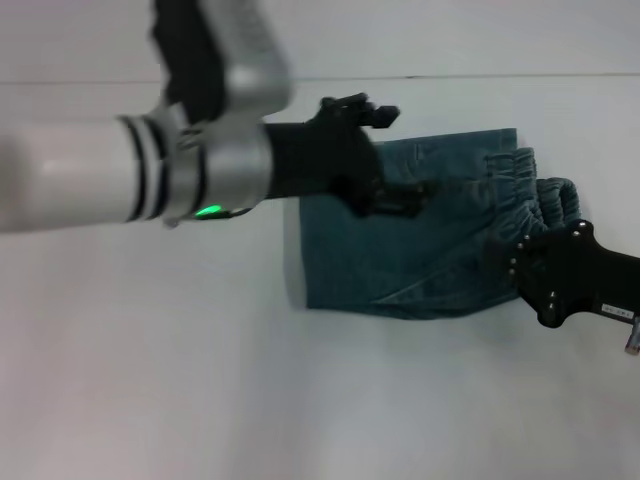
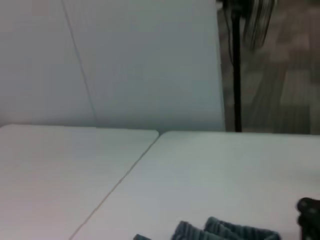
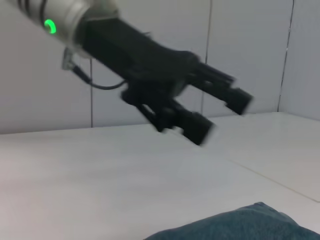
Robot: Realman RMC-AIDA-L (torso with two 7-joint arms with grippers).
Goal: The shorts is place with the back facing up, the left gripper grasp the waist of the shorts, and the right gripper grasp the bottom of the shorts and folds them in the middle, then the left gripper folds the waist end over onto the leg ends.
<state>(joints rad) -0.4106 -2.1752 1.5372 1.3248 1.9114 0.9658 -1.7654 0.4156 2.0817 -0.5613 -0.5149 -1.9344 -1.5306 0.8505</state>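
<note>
From the head, the denim shorts (image 1: 420, 230) lie folded on the white table (image 1: 200, 380). In the right wrist view the left end effector (image 3: 220, 112) hangs open and empty. It could snag and undo the fold.

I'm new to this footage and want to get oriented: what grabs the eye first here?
The left arm sweeps in across the head view, its black left gripper open and raised over the folded denim shorts on the white table. The right gripper sits at the shorts' bunched elastic waist end, on the robot's right.
</note>
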